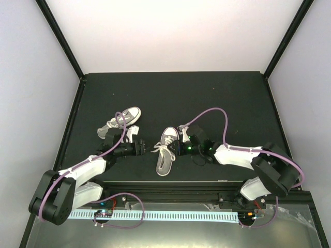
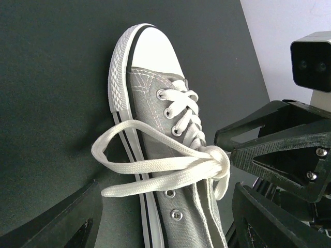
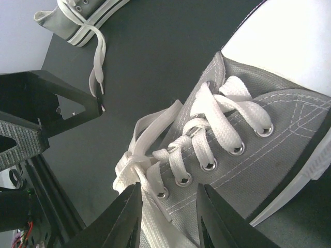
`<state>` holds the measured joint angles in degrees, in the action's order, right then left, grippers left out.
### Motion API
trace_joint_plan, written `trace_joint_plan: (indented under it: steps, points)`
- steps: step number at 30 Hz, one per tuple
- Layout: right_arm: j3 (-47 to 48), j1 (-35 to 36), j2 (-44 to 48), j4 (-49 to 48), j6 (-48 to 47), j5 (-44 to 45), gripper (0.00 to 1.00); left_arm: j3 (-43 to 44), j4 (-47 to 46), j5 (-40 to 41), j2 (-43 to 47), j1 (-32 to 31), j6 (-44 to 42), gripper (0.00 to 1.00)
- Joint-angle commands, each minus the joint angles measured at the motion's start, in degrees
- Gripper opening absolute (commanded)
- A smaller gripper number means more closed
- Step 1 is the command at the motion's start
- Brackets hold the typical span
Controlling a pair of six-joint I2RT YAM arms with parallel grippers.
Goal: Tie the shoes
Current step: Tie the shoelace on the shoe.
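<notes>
Two grey shoes with white toe caps lie on the black table. The middle shoe (image 1: pixel 166 150) is between my grippers, and its white laces (image 2: pixel 170 165) meet in a knot (image 2: pixel 218 157) with a loop (image 2: pixel 106 147) spread out to the left. My left gripper (image 1: pixel 144 149) is at the shoe's left side, open wide, with the lace loops lying between its fingers (image 2: pixel 67 222). My right gripper (image 3: pixel 168 204) hangs over the eyelets beside the knot (image 3: pixel 129 160), its jaws apart and clamping nothing. The other shoe (image 1: pixel 124 121) lies behind the left arm.
The other shoe's loose lace (image 3: pixel 95 62) trails on the table. Purple cables (image 1: pixel 217 114) arch over both arms. A white slotted rail (image 1: pixel 170 214) runs along the near edge. White walls enclose the table at the back and sides.
</notes>
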<state>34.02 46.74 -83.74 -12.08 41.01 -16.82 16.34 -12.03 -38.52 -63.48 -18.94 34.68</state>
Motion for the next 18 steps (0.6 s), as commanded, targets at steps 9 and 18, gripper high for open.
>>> trace_joint_plan:
  steps: [9,18]
  points:
    - [1.1,-0.3,-1.2,-3.3,0.3,-1.2,0.19,0.3,1.3,0.3,0.5,1.1,-0.8,0.71]
    - [-0.6,-1.0,3.2,1.4,-1.0,4.1,0.02,0.3,1.2,0.1,0.1,1.8,-0.9,0.71]
